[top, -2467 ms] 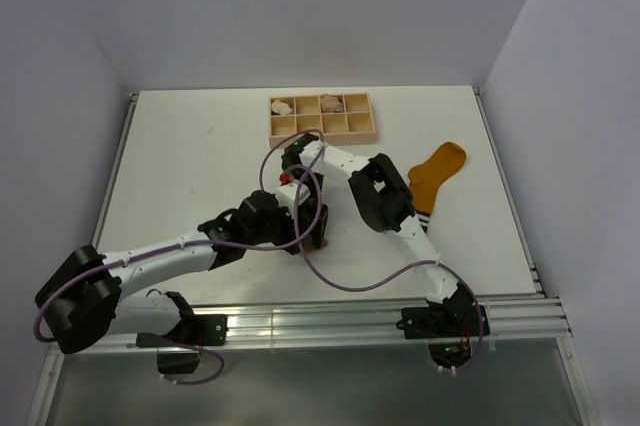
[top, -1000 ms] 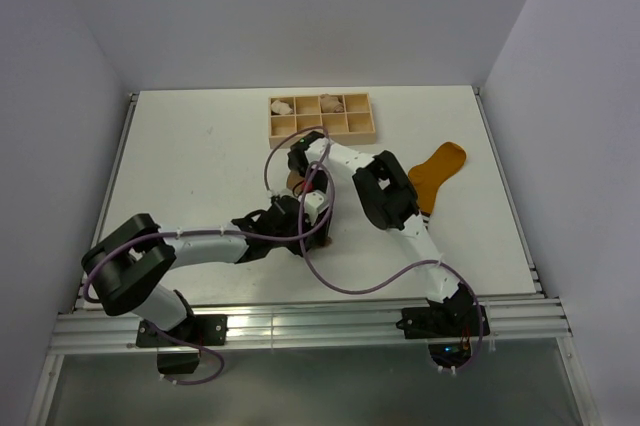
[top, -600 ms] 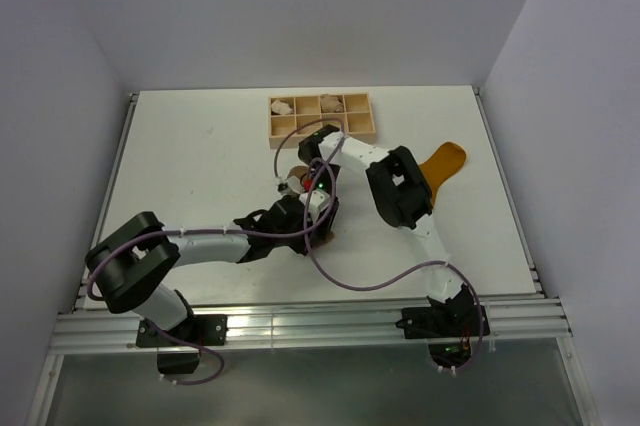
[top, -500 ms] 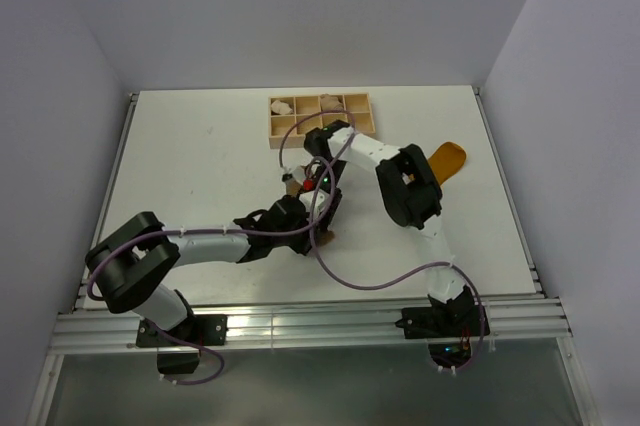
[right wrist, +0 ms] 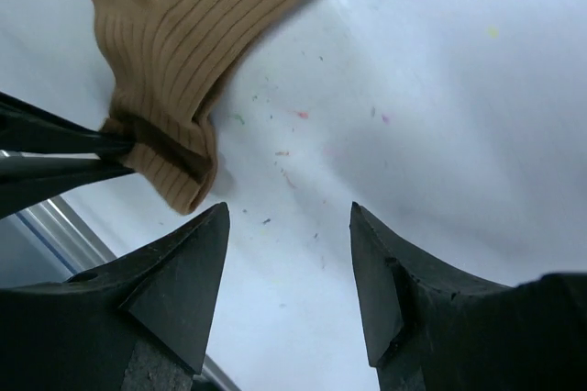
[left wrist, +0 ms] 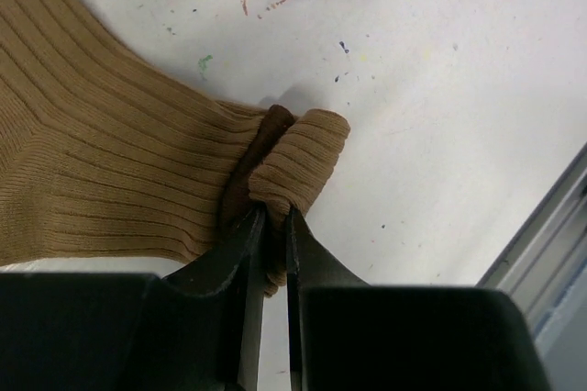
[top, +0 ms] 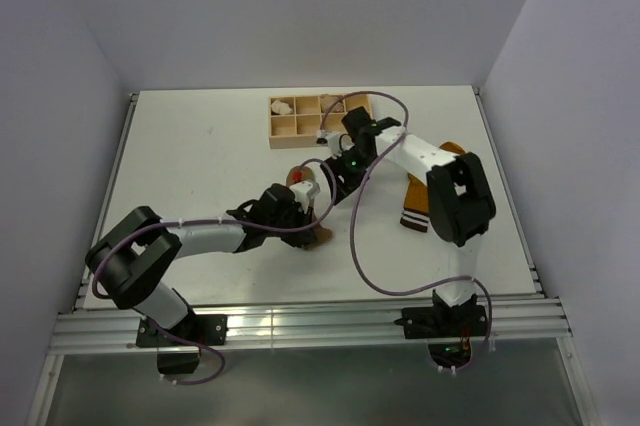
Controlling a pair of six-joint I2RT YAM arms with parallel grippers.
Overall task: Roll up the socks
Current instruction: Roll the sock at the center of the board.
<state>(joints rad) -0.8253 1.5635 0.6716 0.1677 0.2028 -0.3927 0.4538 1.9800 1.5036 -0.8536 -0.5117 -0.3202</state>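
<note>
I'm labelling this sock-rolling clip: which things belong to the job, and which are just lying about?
Job: tan sock, pinched in the left claw; orange sock.
Lying about: wooden tray; pale cloth bundles inside it.

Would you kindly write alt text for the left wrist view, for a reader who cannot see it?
The left gripper is shut on the folded end of the tan sock, where a dark brown layer shows inside the fold. The rest of the ribbed sock lies spread to the left on the white table, which is flecked with small coloured specks.
</note>
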